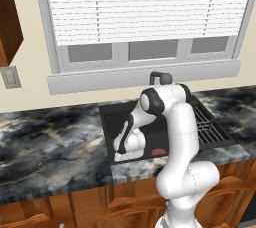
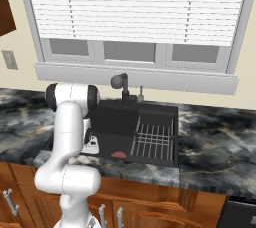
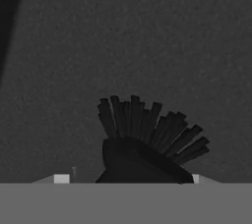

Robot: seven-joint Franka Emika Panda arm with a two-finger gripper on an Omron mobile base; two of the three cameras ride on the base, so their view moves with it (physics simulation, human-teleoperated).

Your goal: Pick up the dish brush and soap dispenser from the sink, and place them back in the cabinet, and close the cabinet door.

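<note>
A small reddish piece shows on the floor of the black sink (image 1: 107, 122) (image 2: 115, 117), near its front wall. My gripper (image 1: 122, 156) (image 2: 92, 148) reaches down into the basin just left of that red piece. In the hand view a dark, bristled part of the brush (image 3: 147, 139) lies close below the gripper (image 3: 129, 179). The fingertips (image 3: 61, 179) stand apart on either side of it without touching. The soap dispenser is out of view. A reddish-brown cabinet (image 1: 7, 22) (image 2: 5, 12) edge shows at upper left; its door cannot be told apart.
A wire rack (image 1: 207, 124) (image 2: 154, 139) fills the sink's right half. A dark faucet (image 1: 160, 78) (image 2: 122, 84) rises behind the basin under the window with blinds. Marbled countertop (image 1: 50, 142) (image 2: 215, 132) runs along both sides. Wooden drawers sit below.
</note>
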